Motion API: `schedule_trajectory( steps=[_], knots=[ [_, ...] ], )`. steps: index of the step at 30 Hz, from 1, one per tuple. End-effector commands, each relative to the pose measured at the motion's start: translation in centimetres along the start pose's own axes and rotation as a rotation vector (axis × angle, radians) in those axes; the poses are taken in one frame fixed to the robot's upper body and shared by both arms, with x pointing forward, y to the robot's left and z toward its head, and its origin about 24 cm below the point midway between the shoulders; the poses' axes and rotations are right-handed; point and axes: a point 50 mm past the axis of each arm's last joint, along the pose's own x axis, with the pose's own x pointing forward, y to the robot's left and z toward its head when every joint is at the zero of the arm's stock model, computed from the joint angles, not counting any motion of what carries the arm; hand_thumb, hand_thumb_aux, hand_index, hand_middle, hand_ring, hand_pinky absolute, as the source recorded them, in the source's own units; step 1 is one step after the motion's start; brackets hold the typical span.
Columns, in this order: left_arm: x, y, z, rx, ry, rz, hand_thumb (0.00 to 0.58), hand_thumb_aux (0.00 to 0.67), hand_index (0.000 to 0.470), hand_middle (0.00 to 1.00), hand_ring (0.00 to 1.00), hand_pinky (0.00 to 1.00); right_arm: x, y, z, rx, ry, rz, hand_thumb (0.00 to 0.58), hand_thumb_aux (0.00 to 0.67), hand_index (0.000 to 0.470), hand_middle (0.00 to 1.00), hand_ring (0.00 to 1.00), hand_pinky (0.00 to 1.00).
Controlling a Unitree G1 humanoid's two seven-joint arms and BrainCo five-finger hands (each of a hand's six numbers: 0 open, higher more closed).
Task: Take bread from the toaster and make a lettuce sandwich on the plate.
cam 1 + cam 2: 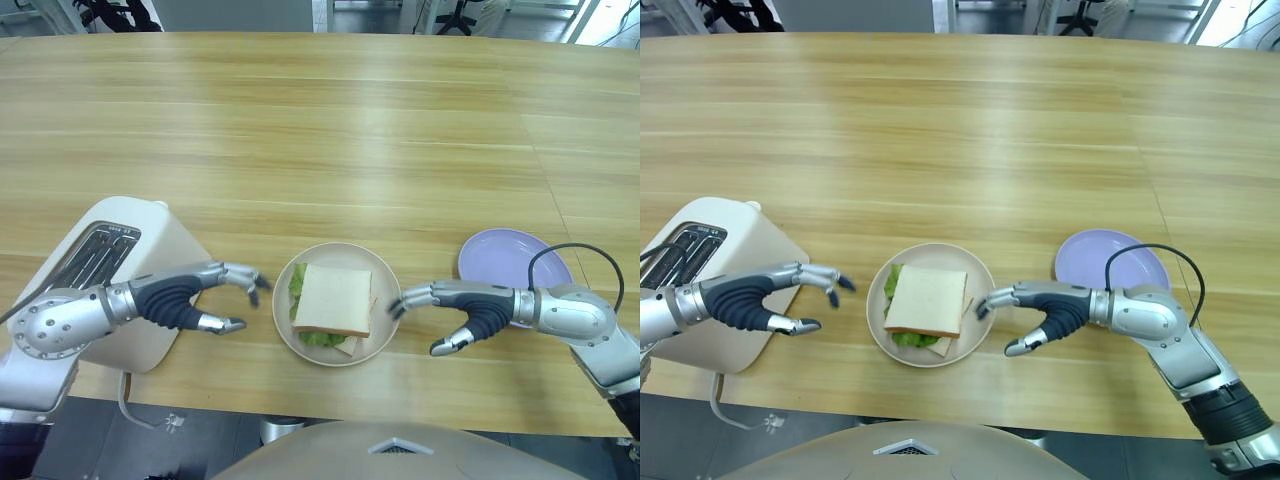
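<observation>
A beige plate (381, 276) sits near the table's front edge. On it lies a sandwich: a white bread slice (333, 298) on top, green lettuce (297, 290) showing at its left and lower edges, another slice beneath. The cream toaster (155, 240) stands at the front left, its slots looking dark with no bread seen in them. My left hand (200, 295) hovers open between toaster and plate, holding nothing. My right hand (455, 310) hovers open just right of the plate, fingertips near its rim.
A lavender plate (500, 255) lies at the right, partly behind my right forearm. The toaster's cord (135, 410) hangs over the front edge. The wooden table (320, 130) stretches far back with free room.
</observation>
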Motion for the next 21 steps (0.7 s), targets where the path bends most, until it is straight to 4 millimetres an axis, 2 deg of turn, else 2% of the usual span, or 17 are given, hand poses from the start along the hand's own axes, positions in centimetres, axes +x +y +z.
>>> schedule_trajectory(
  steps=[1, 4, 6, 11, 14, 18, 21],
  knots=[
    [1.0, -2.0, -1.9, -0.067, 0.083, -0.177, 0.58, 0.67, 0.46, 1.0, 1.0, 1.0, 0.2, 1.9, -1.4, 0.061, 0.08, 0.136, 0.58, 0.67, 0.46, 1.0, 1.0, 1.0],
    [2.1, -3.5, -3.3, -0.073, 0.158, -0.272, 0.58, 0.67, 0.46, 1.0, 1.0, 1.0, 0.8, 3.4, -2.1, 0.082, 0.118, 0.235, 0.58, 0.67, 0.46, 1.0, 1.0, 1.0],
    [3.0, -4.7, -3.7, -0.12, 0.133, -0.331, 0.58, 0.67, 0.46, 1.0, 1.0, 1.0, 1.4, 4.2, -2.4, 0.088, 0.125, 0.282, 0.58, 0.67, 0.46, 1.0, 1.0, 1.0],
    [4.7, -6.8, -5.3, -0.194, 0.129, -0.435, 0.58, 0.67, 0.46, 1.0, 1.0, 1.0, 3.5, 4.9, -2.7, 0.071, 0.086, 0.312, 0.58, 0.67, 0.46, 1.0, 1.0, 1.0],
    [6.3, -7.3, -5.9, -0.218, 0.101, -0.429, 0.58, 0.67, 0.46, 1.0, 1.0, 1.0, 4.8, 4.5, -2.8, 0.022, 0.063, 0.273, 0.58, 0.67, 0.46, 1.0, 1.0, 1.0],
    [8.9, -7.9, -6.4, -0.192, 0.089, -0.393, 0.58, 0.67, 0.46, 1.0, 1.0, 1.0, 6.6, 2.8, -3.4, -0.117, 0.047, 0.157, 0.58, 0.67, 0.46, 1.0, 1.0, 1.0],
    [10.9, -7.3, -6.5, -0.163, 0.068, -0.292, 0.58, 0.67, 0.46, 1.0, 1.0, 1.0, 7.5, 1.8, -3.5, -0.182, 0.028, 0.065, 0.58, 0.67, 0.46, 1.0, 1.0, 1.0]
  ],
)
